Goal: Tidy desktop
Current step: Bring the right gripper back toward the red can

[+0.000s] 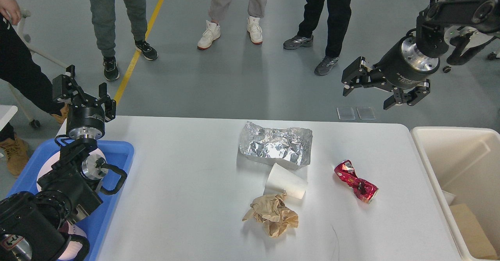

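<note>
The desktop (187, 183) fills the lower middle of the head view, and crumpled foil (275, 146), a white paper cup (285, 180), a brown paper wad (272, 213) and a crushed red can (355, 181) are seen lying on it. The right gripper (369, 92) is held above and beyond the far right corner, fingers spread wide, with nothing between them. The left gripper (84, 86) is raised over the far left corner, above a blue tray (117, 163), likewise spread and empty. A cream bin (425, 155) is set at the right edge.

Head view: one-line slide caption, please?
Open right pincer above desktop holding foil, paper cup, brown paper, crushed red can.
</note>
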Robot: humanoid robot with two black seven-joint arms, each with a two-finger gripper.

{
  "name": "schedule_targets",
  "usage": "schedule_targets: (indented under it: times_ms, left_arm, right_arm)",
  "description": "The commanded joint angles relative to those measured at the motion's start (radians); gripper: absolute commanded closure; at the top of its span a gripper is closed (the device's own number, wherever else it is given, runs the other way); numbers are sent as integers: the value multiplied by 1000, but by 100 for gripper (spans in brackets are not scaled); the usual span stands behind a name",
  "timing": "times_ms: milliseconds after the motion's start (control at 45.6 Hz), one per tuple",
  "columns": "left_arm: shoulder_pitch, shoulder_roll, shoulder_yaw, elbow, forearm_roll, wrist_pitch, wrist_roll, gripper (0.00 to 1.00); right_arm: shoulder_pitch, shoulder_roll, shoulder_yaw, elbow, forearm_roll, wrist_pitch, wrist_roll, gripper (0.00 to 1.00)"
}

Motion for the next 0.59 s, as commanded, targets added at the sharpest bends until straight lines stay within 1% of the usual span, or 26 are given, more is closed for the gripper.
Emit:
schedule_targets:
  times_ms: [0, 241, 329, 482, 570]
  left_arm:
    - [0, 0, 0, 0, 0, 0, 0, 4]
    - [0, 0, 0, 0, 0, 0, 0, 4]
    - [0, 0, 0, 0, 0, 0, 0, 4]
    - [0, 0, 0, 0, 0, 0, 0, 4]
    - [0, 0, 0, 0, 0, 0, 0, 4]
  right_arm:
    - [-8, 4, 1, -4, -3, 5, 0, 0]
    - [-143, -2, 1, -7, -57, -162, -1, 0]
    - [-198, -5, 2, -7, -179, -217, 0, 0]
    - [-315, -5, 41, -7, -399, -361, 3, 0]
    - [-376, -3, 65, -7, -504, -400, 6, 0]
